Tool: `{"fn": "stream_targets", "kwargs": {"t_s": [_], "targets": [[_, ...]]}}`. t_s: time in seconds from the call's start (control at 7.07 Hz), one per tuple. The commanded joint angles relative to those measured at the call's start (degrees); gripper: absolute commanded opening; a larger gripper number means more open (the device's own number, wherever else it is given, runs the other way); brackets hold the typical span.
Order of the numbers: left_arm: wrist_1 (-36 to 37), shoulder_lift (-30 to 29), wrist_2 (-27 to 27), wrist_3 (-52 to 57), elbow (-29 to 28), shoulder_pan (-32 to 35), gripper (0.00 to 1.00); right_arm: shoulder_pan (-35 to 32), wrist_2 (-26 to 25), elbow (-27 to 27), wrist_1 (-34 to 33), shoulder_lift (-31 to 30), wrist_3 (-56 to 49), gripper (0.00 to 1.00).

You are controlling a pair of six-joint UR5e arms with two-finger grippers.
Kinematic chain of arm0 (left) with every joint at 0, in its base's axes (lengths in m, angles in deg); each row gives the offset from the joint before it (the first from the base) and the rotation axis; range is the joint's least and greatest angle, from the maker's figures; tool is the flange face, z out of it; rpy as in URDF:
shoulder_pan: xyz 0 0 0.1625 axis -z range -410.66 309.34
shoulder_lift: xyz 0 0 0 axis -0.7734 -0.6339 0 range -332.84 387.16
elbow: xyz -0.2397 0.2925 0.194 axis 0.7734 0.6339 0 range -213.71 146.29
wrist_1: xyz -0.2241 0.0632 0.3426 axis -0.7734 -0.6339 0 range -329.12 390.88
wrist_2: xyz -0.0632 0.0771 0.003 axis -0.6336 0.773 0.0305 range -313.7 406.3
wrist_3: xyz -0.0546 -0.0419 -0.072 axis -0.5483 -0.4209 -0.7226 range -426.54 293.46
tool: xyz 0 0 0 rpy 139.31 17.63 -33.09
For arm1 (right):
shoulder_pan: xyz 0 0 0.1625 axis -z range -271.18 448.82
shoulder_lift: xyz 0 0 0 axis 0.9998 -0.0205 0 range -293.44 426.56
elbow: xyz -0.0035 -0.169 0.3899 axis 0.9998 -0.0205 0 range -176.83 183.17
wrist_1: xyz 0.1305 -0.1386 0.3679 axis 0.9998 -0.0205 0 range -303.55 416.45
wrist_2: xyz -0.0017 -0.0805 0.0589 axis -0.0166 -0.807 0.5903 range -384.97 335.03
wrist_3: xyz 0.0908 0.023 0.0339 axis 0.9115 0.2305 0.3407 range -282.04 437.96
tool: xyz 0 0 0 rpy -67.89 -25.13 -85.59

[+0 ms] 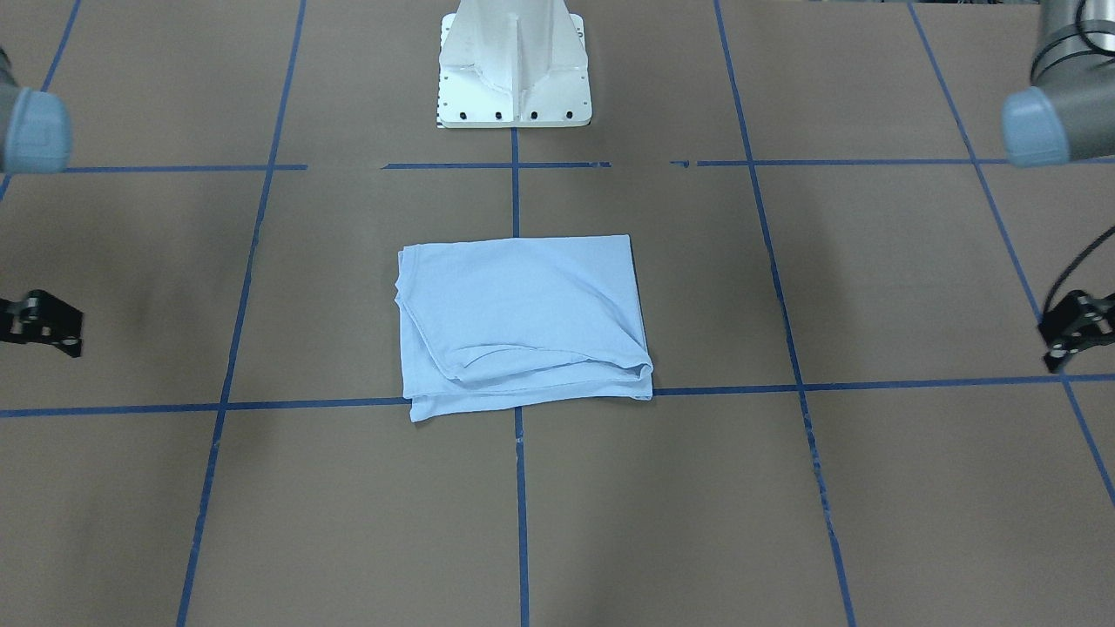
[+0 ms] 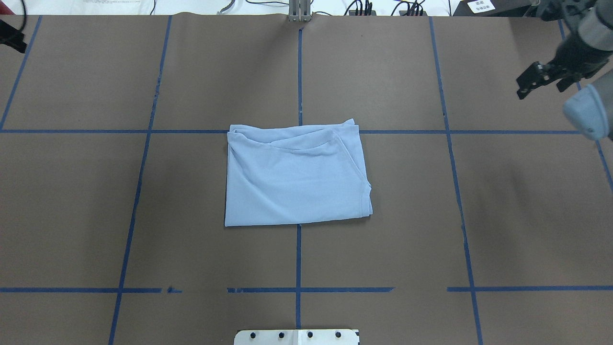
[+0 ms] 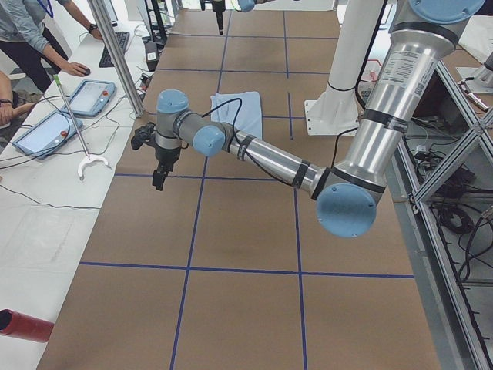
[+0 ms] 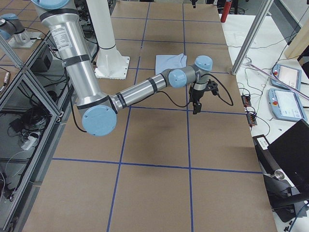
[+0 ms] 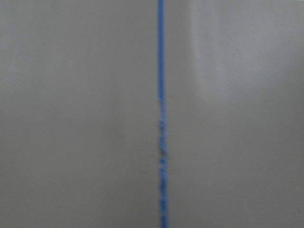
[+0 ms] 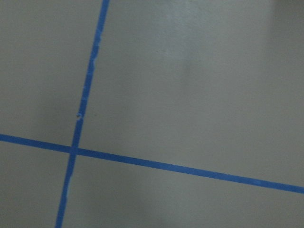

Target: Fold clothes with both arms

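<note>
**Spotter:** Nearest you in the overhead view is the base (image 2: 297, 337), at the table's (image 2: 96, 215) near edge. Ahead of it, at the table's centre, lies the shirt (image 2: 294, 177). It is folded to a rectangle and straddles the middle tape line (image 2: 299, 72).

**Operator:** Which way does it run?

**Spotter:** Its long axis goes left to right, so each short end faces one side edge of the table. The loose stacked layers lie along its far edge.

**Operator:** And the grippers?

**Spotter:** Both are off the cloth, well apart from it and carrying nothing. You have the left gripper (image 1: 1067, 340) out by the left edge. The right gripper (image 2: 536, 81) is by the right edge, towards the far side. For either one, I cannot tell whether the fingers are spread or pressed together.

**Operator:** Which is nearer?

**Spotter:** Close to even; I'd judge the right a touch nearer. If you want one more fold, you'd bring each gripper inward along that long axis to its own short end. Otherwise I'd call the folding about done.
</note>
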Motion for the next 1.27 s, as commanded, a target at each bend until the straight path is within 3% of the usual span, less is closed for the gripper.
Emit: {"fn": "stream_targets", "kwargs": {"t_s": [0.0,0.14,0.28,0.42,0.57,0.85,1.13], "targets": [[-0.2,7.4,-4.0,17.6,-0.4,9.8,1.00,-9.7,4.7,-0.7,0.3,-8.5,-13.2,1.00],[-1.0,13.3,-5.1,21.1,0.9,10.1,1.00,-12.0,6.2,-0.8,0.5,-11.6,-13.9,1.00],[-6.1,14.4,-5.0,20.3,-0.7,9.9,1.00,-11.9,5.4,-4.2,1.1,-10.6,-13.2,1.00],[-13.3,14.9,-5.0,20.6,-3.8,9.8,1.00,-12.3,6.8,-4.6,3.8,-11.5,-12.4,1.00],[-15.2,18.3,-5.0,21.0,-5.1,9.8,1.00,-12.3,7.2,-3.2,6.4,-13.3,-12.6,1.00],[-8.7,19.2,-5.5,20.7,-4.1,10.0,1.00,-12.5,7.9,-1.6,13.3,-20.9,-12.4,1.00],[3.2,18.0,-6.5,20.7,0.6,9.9,1.00,-12.5,7.7,-1.2,16.8,-22.1,-4.2,1.00]]}}
